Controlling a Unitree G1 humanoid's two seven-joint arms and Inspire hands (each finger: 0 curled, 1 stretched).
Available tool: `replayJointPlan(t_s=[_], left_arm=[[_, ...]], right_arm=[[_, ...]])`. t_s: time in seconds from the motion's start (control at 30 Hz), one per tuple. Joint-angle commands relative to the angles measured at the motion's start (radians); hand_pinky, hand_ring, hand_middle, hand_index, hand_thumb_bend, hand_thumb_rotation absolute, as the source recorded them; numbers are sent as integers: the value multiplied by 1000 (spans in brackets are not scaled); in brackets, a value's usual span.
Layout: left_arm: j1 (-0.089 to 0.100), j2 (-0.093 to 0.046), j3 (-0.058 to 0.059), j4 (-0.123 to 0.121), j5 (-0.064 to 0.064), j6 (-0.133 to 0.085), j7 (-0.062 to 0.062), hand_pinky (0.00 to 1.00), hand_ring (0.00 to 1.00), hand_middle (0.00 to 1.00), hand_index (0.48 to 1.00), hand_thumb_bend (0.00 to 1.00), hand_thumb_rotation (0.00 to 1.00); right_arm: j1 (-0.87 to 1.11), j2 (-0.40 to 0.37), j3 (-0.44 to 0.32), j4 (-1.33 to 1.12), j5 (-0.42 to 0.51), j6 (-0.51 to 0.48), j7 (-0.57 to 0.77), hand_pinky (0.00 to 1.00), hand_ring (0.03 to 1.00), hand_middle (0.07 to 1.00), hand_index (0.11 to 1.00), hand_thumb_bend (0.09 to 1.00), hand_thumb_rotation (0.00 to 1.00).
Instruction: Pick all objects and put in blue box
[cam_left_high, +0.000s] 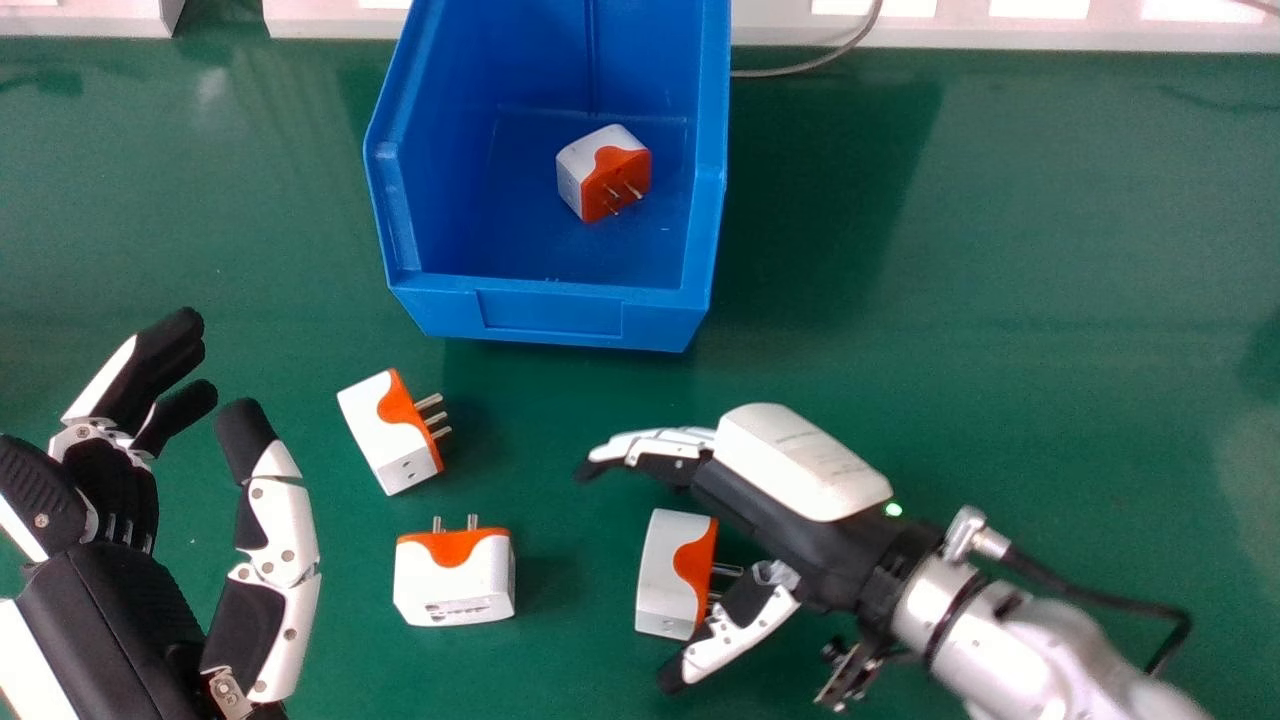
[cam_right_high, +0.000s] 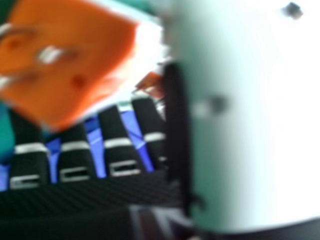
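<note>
The right hand (cam_left_high: 800, 465) is held open above the table (cam_left_high: 1050, 300), and nothing is gripped by it; the right adapter (cam_left_high: 672, 575) is flanked by its thumb and spread fingers. Whether that adapter is touched cannot be told. The left hand (cam_left_high: 105, 590) is seen open and empty at the left. The upper adapter (cam_left_high: 385, 430) and the lower adapter (cam_left_high: 455, 580) are set between the hands; another adapter (cam_left_high: 600, 175) is contained in the blue box (cam_left_high: 550, 312).

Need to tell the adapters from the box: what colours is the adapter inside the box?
White body with an orange prong face, clearest in the head view.
</note>
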Motion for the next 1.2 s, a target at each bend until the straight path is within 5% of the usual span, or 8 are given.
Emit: replayJointPlan(t_s=[0.0, 0.13, 0.47, 0.83, 1.17], left_arm=[[46, -74, -6, -23, -9, -11, 1, 682, 729, 721, 730, 264, 0], [45, -76, -5, -25, -5, -10, 4, 683, 730, 720, 730, 257, 0], [42, -74, 1, -23, 7, -9, 9, 676, 723, 718, 728, 261, 0], [41, -72, -4, -22, -6, -13, 2, 684, 729, 723, 730, 264, 0], [26, -73, 0, -19, -3, -6, 1, 682, 728, 723, 731, 259, 0]], right_arm=[[-32, 23, 9, 54, -12, -58, -64, 461, 510, 593, 587, 610, 4], [-59, 32, 21, 118, -52, -96, -144, 356, 427, 513, 474, 507, 0], [-71, 31, 19, 142, -56, -114, -191, 349, 425, 504, 466, 499, 0], [-72, 27, 9, 132, -42, -150, -195, 350, 429, 502, 477, 499, 0], [-27, 15, -57, -53, -22, -175, -225, 348, 456, 510, 472, 500, 0]])
